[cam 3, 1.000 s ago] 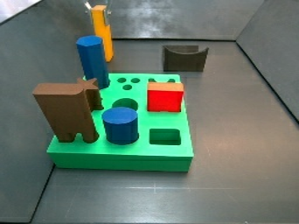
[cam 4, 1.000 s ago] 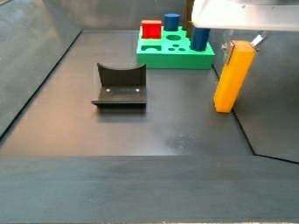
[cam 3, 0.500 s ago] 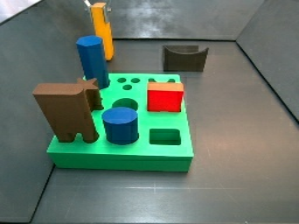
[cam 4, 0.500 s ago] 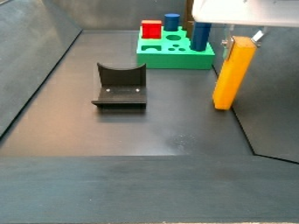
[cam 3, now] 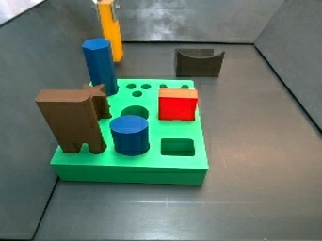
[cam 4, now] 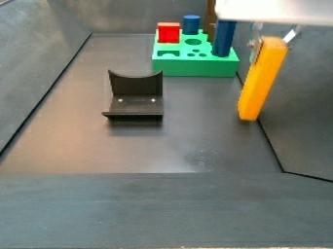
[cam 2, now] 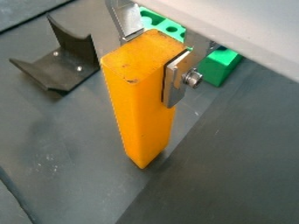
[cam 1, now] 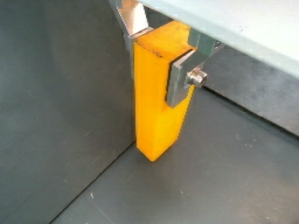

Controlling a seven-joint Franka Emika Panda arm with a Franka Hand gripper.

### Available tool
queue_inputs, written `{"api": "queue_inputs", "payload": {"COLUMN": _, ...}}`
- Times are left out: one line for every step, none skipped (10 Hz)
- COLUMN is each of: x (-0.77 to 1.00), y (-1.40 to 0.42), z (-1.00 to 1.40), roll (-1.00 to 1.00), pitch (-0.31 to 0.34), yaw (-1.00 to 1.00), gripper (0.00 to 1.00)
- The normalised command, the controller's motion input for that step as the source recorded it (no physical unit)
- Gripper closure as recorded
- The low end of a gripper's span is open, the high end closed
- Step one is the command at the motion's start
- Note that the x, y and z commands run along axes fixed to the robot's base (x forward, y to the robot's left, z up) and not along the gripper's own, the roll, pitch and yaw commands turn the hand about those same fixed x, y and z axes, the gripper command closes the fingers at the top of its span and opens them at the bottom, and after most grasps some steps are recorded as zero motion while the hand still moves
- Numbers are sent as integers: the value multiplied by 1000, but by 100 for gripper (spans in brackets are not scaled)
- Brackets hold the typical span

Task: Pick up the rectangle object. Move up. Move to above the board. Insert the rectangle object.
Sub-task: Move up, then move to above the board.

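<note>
The rectangle object is a tall, slim orange-yellow block, seen in both wrist views (cam 1: 156,105) (cam 2: 138,109) and both side views (cam 3: 112,36) (cam 4: 260,83). My gripper (cam 1: 159,51) (cam 2: 146,54) is shut on its top end, with a silver finger (cam 1: 177,74) flat against each side. The block hangs upright, slightly tilted, its lower end just off the dark floor beside a wall. The green board (cam 3: 138,168) (cam 4: 196,66) lies apart from it and shows behind the block in a wrist view (cam 2: 218,63).
The board carries a brown notched block (cam 3: 70,118), two blue pegs (cam 3: 98,64) (cam 3: 130,135) and a red cube (cam 3: 179,104). A dark grey arch-shaped block (cam 4: 132,94) (cam 3: 198,62) lies on the floor. Grey walls enclose the floor.
The gripper has risen a little with the rectangle object held in it, so the block's lower end has come off the floor. Nothing else has moved.
</note>
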Motion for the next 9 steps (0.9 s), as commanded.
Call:
{"api": "queue_inputs", "payload": {"x": 10, "y": -54, "z": 662, "roll": 10, "pitch": 34, "yaw": 12, "gripper": 100}}
{"api": "queue_inputs", "payload": {"x": 9, "y": -38, "z": 583, "roll": 15, "pitch": 42, "yaw": 14, "gripper": 100}}
{"api": "queue_inputs", "payload": {"x": 8, "y": -19, "z": 408, "roll": 26, "pitch": 61, "yaw": 13, "gripper": 100}}
{"api": "queue_inputs", "payload": {"x": 7, "y": -6, "z": 221, "roll": 35, "pitch": 77, "yaw": 10, "gripper": 100}}
{"api": "queue_inputs", "payload": {"x": -330, "y": 222, "z": 1000, "roll": 451, "pitch": -324, "yaw": -155, "gripper": 100}}
{"api": "queue_inputs", "payload": {"x": -322, "y": 222, "z": 929, "roll": 455, "pitch": -328, "yaw": -156, "gripper": 100}}
{"api": "queue_inputs", "payload": {"x": -297, "y": 124, "z": 775, "roll": 357, "pitch": -286, "yaw": -107, "gripper": 100}}
{"api": "queue_inputs", "payload": {"x": -238, "y": 48, "z": 588, "roll": 220, "pitch": -181, "yaw": -70, "gripper": 100}}
{"api": "queue_inputs", "payload": {"x": -163, "y": 30, "z": 445, "roll": 140, "pitch": -107, "yaw": -56, "gripper": 100}}
